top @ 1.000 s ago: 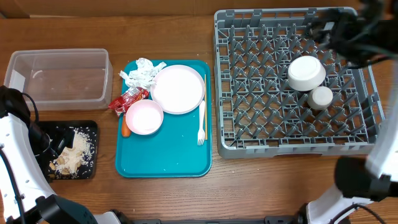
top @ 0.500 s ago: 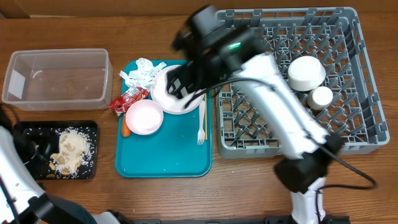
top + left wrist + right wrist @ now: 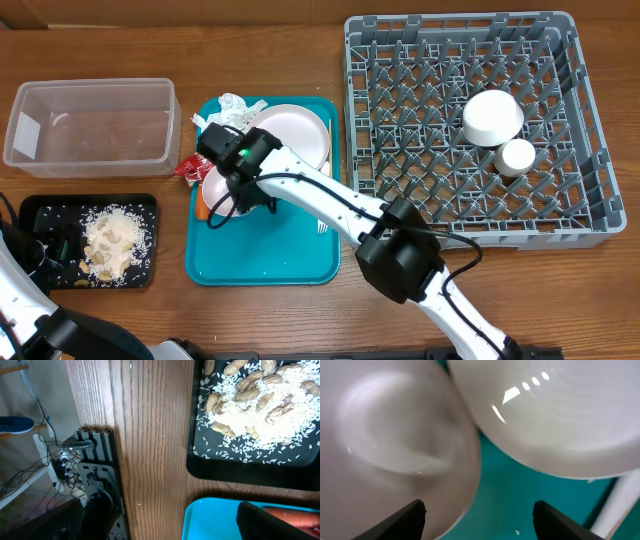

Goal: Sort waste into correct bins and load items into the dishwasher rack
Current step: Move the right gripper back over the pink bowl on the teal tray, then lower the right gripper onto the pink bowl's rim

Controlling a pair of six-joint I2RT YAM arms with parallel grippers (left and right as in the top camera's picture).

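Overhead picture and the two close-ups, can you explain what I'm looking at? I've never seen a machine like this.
This is a robot with two arms at a wooden table. The wide picture looks straight down. Each close-up comes from a camera on one wrist.

On the table are a clear tub, a black tray with rice and peanuts, and a teal tray carrying a plate, a napkin and a red wrapper. The grey rack holds a white bowl and a cup.

The right gripper is closing on the rim of a pink bowl, holding nothing yet.
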